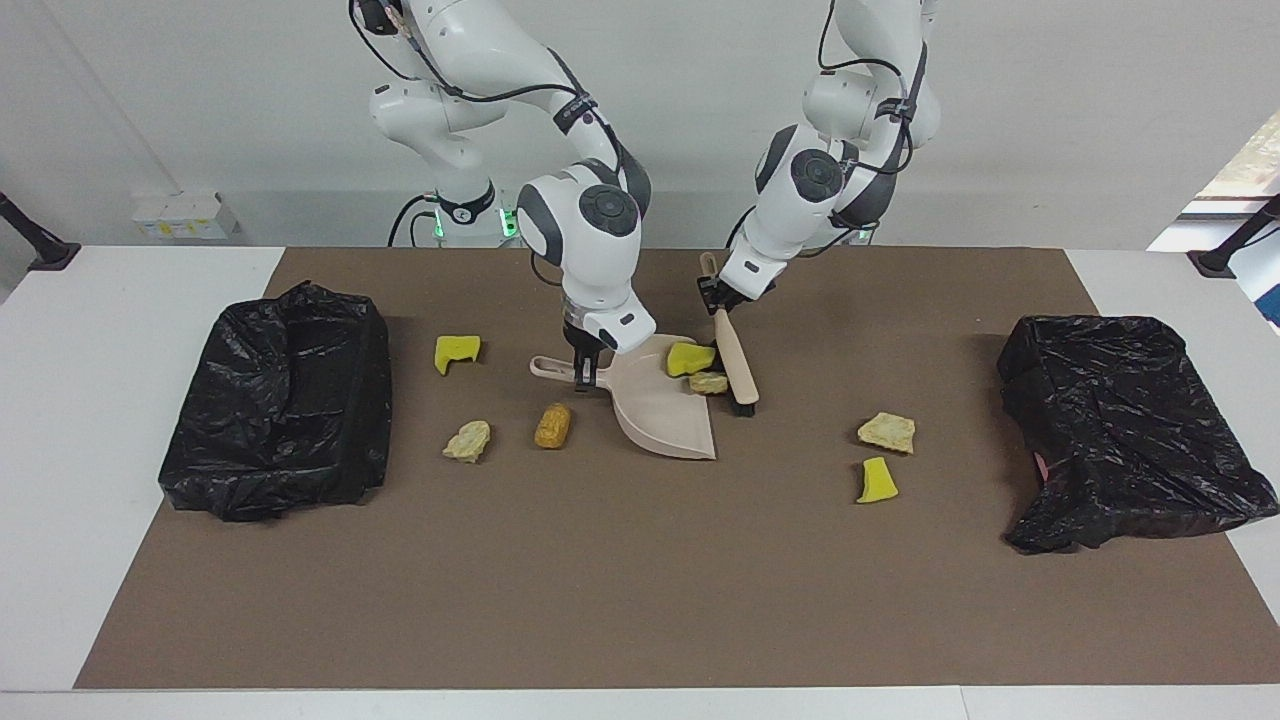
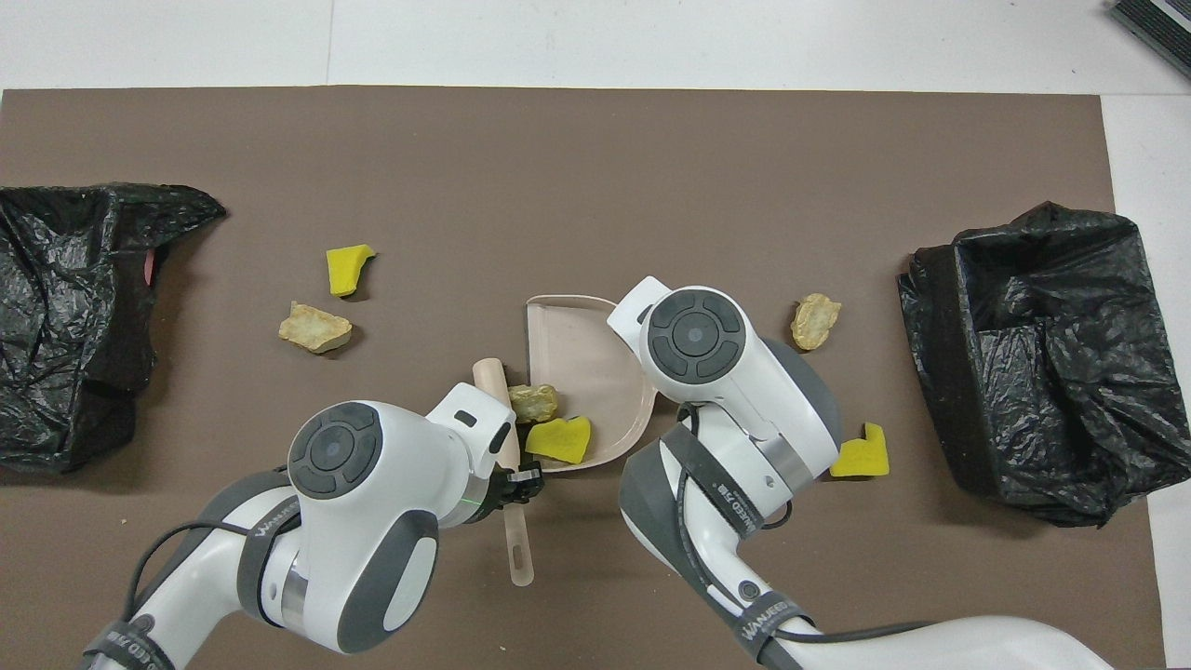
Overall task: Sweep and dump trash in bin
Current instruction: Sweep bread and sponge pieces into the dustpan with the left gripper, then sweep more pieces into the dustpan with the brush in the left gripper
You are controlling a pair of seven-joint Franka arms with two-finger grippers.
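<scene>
Brush [image 1: 733,352] at frame centre, your left gripper [image 1: 712,292] clamping its handle, pushing 2 trash lumps [image 1: 690,359] into the dustpan [image 1: 662,410], your right gripper [image 1: 586,366] gripping the dustpan handle.

You have a white table [image 1: 60,420] carrying a brown mat [image 1: 620,580] that covers most of the tabletop — bare white strips remain at both ends and along the edge farthest from the robots. A plain white wall [image 1: 1100,100] rises past the robots' edge — daylight enters at a window [image 1: 1250,165] by the corner.
</scene>
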